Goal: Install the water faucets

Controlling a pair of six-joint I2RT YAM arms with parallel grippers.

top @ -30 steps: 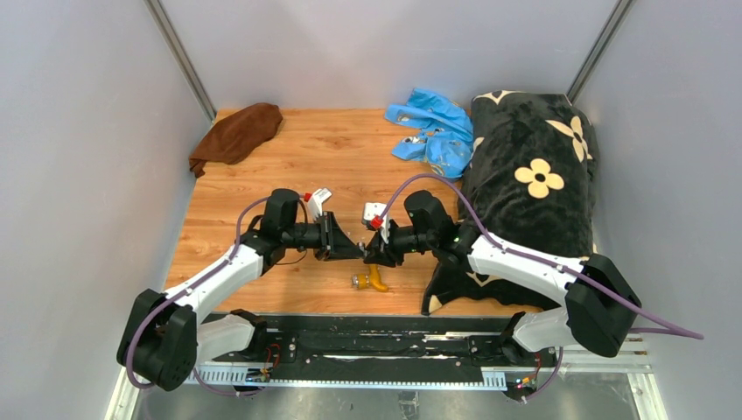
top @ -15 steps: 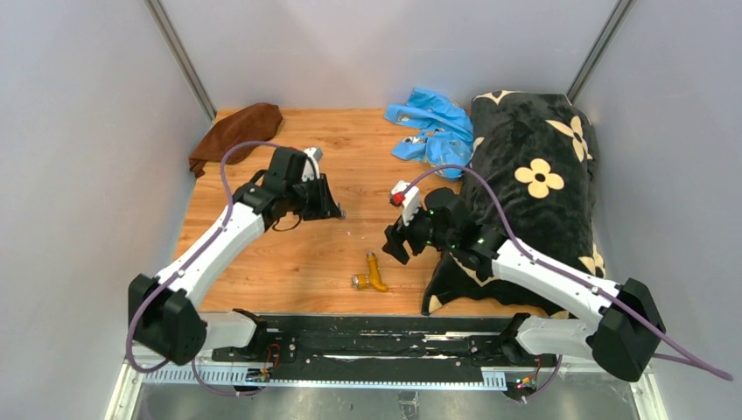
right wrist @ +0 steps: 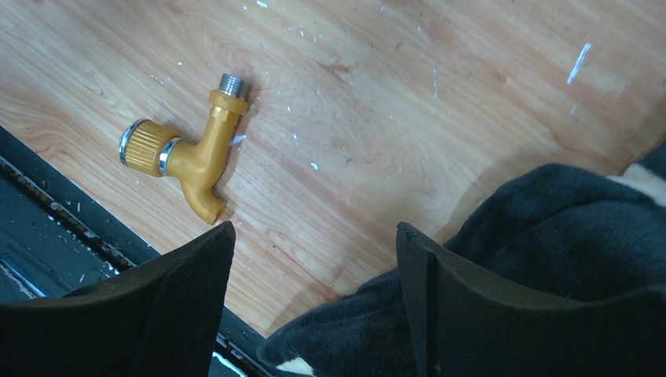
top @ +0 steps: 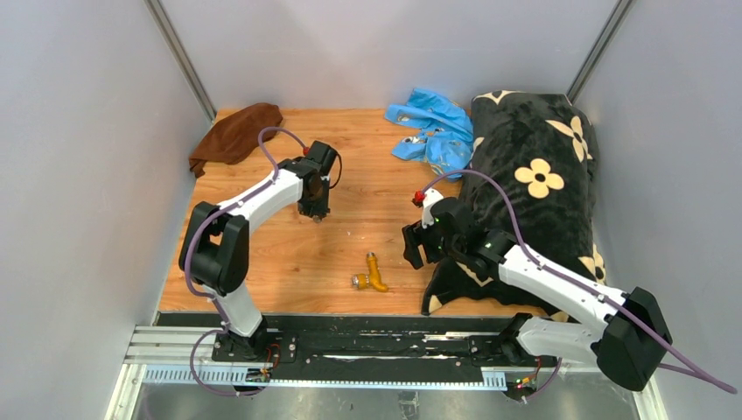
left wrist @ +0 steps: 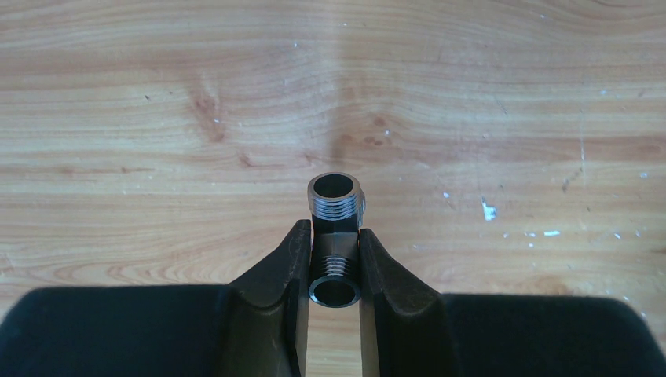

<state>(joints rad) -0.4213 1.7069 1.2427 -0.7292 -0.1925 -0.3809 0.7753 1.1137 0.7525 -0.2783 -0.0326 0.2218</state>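
The brass-orange tap spout (top: 374,276) lies alone on the wooden table (top: 262,254) near the front edge; the right wrist view shows its threaded end and round silver-rimmed knob (right wrist: 192,153). My left gripper (top: 317,210) points down over the back-left part of the table. It is shut on the silver-grey T-shaped fitting (left wrist: 336,196), whose threaded ends show between the fingers (left wrist: 283,271). My right gripper (top: 418,249) is open and holds nothing. It hangs right of the tap, over the blanket's edge, and its jaws (right wrist: 314,236) stand wide apart.
A black blanket with cream flowers (top: 534,175) covers the right side, and its hem (right wrist: 550,228) lies under the right gripper. A bright blue plastic bag (top: 433,131) lies at the back, a brown cloth (top: 236,131) in the back-left corner. A black rail (top: 367,346) runs along the near edge.
The two grippers met above the tap a second ago. The left one has since swung back and left with the fitting. The right one opened and drew away to the right.
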